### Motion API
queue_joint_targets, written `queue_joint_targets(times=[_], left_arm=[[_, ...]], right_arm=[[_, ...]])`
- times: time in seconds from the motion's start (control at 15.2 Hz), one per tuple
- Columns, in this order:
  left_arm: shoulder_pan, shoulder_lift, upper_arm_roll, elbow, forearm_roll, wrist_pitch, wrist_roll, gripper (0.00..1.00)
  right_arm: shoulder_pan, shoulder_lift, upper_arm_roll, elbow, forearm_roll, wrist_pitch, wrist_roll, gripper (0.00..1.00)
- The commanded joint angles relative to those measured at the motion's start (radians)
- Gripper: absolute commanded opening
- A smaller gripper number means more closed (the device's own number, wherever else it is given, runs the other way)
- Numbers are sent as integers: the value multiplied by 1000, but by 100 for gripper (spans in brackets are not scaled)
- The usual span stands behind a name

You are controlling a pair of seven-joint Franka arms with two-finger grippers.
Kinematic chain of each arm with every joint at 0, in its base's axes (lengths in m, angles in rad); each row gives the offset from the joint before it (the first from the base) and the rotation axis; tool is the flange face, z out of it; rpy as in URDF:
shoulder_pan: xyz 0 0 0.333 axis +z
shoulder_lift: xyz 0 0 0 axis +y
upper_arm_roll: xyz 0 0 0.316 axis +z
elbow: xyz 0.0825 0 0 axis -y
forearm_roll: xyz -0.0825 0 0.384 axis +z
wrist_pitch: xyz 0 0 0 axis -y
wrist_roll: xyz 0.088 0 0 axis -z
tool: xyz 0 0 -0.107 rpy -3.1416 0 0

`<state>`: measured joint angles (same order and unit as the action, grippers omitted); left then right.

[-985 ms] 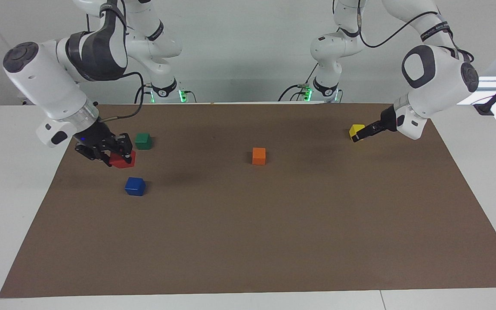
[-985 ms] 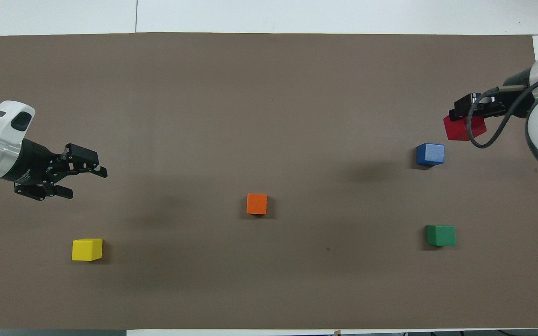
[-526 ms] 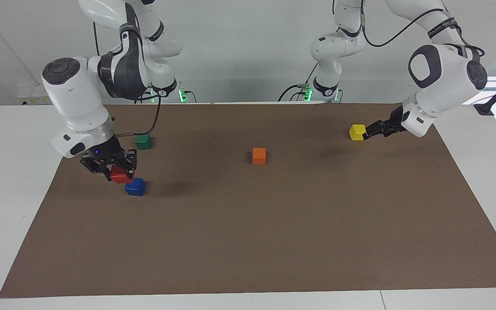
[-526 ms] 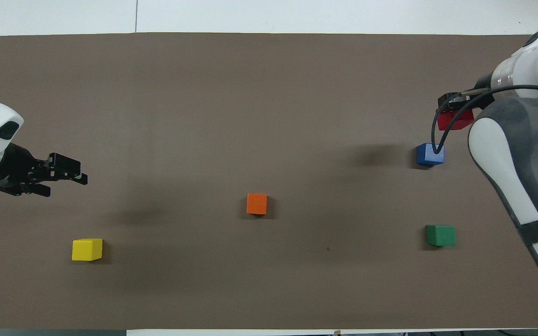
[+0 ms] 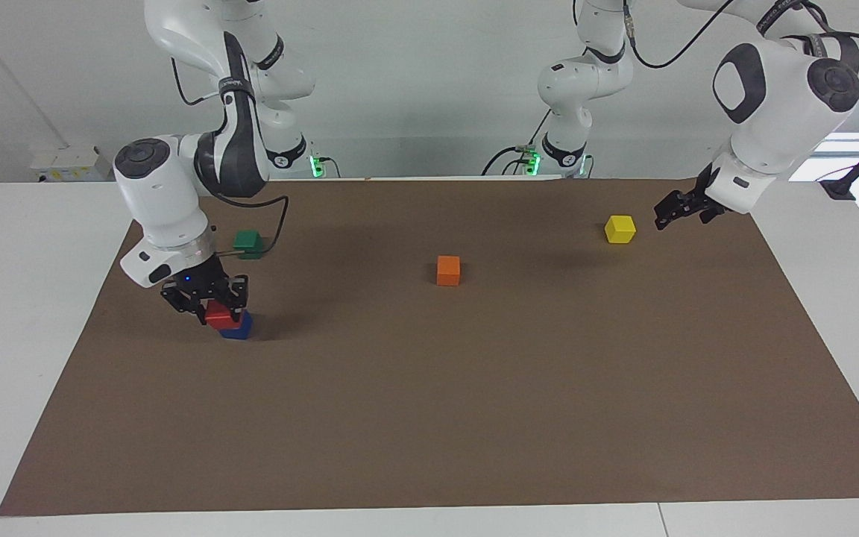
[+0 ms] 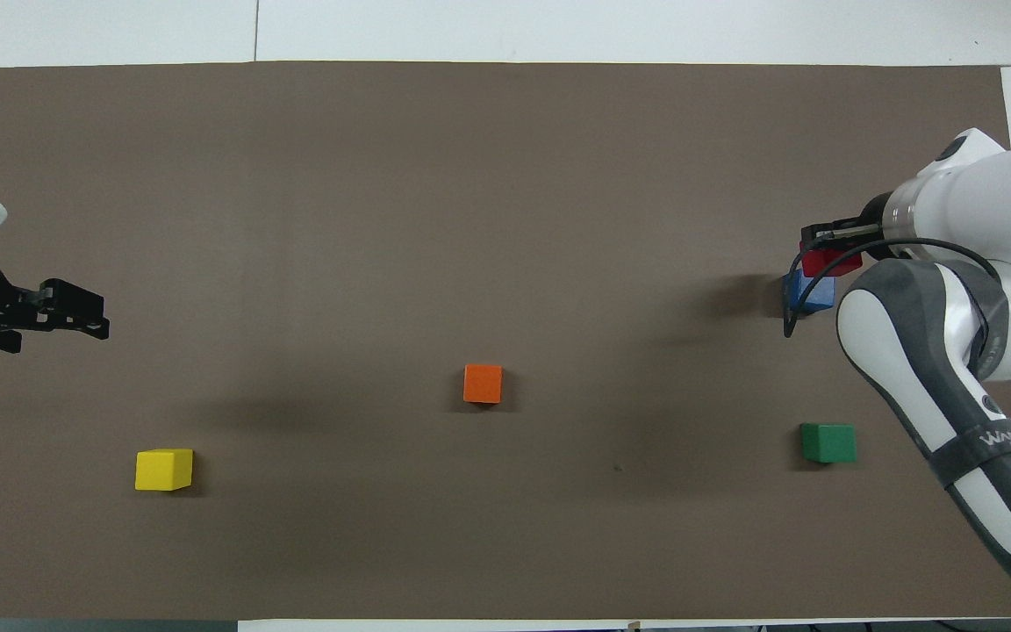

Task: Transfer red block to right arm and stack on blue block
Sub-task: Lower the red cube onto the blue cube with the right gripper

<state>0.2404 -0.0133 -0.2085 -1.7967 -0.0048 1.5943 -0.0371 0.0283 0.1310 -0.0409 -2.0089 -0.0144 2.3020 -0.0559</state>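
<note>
Red block in right gripper, low over blue block, right arm's end of table.

The red block (image 5: 221,314), 1 small plain bright red cube, sits clamped between the fingers of the right gripper (image 5: 215,304); whether it rests on the cube below cannot be told. The blue block (image 5: 238,327), a deep blue cube of the same size, sits flat on the brown mat, partly covered by the red one, farther from the robots than the green cube (image 5: 248,242).
</note>
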Motion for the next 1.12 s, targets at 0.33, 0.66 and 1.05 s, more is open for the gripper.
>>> queue_joint_targets(times=[0.33, 0.66, 1.05], left_arm=[[-119, 96, 65, 215, 58, -157, 13, 100], [-224, 89, 167, 217, 46, -165, 17, 100], [-216, 14, 190, 120, 45, -177, 49, 100]], right_arm=[[-44, -57, 9, -128, -19, 62, 77, 0], [-36, -31, 9, -128, -21, 70, 137, 0], [-38, -5, 7, -122, -22, 125, 137, 0]])
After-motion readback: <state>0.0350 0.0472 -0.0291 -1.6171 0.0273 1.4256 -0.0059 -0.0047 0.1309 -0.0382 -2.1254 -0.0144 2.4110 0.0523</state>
